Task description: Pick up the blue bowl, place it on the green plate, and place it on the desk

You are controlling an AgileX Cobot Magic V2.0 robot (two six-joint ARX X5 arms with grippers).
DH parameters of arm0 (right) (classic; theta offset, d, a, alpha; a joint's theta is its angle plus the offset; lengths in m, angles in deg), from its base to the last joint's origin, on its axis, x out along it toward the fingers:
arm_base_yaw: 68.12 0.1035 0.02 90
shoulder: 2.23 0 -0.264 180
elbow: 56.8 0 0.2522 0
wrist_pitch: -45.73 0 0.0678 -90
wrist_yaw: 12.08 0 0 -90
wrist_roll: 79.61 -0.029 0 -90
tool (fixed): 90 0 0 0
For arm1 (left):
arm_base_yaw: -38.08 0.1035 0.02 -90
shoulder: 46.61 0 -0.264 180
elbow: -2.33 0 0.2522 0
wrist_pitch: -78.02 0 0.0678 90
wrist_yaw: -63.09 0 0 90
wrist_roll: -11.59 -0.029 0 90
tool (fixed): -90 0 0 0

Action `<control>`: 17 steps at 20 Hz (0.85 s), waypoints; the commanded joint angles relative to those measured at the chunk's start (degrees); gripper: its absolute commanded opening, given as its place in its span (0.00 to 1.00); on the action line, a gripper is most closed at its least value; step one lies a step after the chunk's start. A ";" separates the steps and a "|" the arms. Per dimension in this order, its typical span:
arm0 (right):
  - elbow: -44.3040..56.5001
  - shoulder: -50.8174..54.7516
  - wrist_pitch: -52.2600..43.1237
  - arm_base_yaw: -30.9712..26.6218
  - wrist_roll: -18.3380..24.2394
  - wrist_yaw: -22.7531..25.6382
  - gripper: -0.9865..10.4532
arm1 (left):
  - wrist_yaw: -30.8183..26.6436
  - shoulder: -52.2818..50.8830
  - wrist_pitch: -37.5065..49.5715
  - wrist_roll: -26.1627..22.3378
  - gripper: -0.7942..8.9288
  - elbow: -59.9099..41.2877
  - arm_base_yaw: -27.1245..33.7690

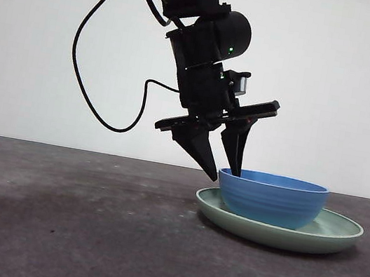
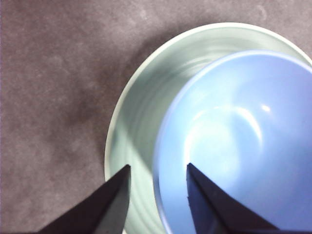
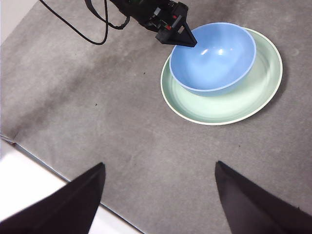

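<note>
Blue bowl (image 1: 272, 199) sits inside the green plate (image 1: 329, 232) on the worktop (image 1: 71, 226), its rim straddled by the spread left pincer (image 1: 229, 174) (right pincer (image 3: 158, 195) waits apart, spread).

A bare test bench in a lab, by the look of it: a plain white wall (image 1: 365, 83) behind, a mottled grey desk (image 1: 71, 226), and a loose black cable (image 1: 88, 58) trailing from the robot arm (image 1: 203, 49).
</note>
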 commanded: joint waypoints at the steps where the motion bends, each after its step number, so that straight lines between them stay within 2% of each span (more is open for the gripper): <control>1: -1.22 -0.11 -0.39 0.24 -0.44 0.07 0.40 | 0.09 0.90 -0.24 -0.44 0.35 1.95 -0.55; 2: -1.22 -0.11 -0.39 0.24 -0.44 0.07 0.40 | 0.09 0.17 -0.42 -0.46 0.38 1.95 -0.33; 7: -1.22 -0.13 -0.72 0.24 -0.39 1.05 0.40 | 0.09 -7.04 -0.42 -1.01 0.38 1.95 1.07; 17: -1.22 -0.13 -2.64 0.22 -0.37 1.40 0.40 | 0.09 -30.84 -4.98 -2.78 0.38 -0.66 7.89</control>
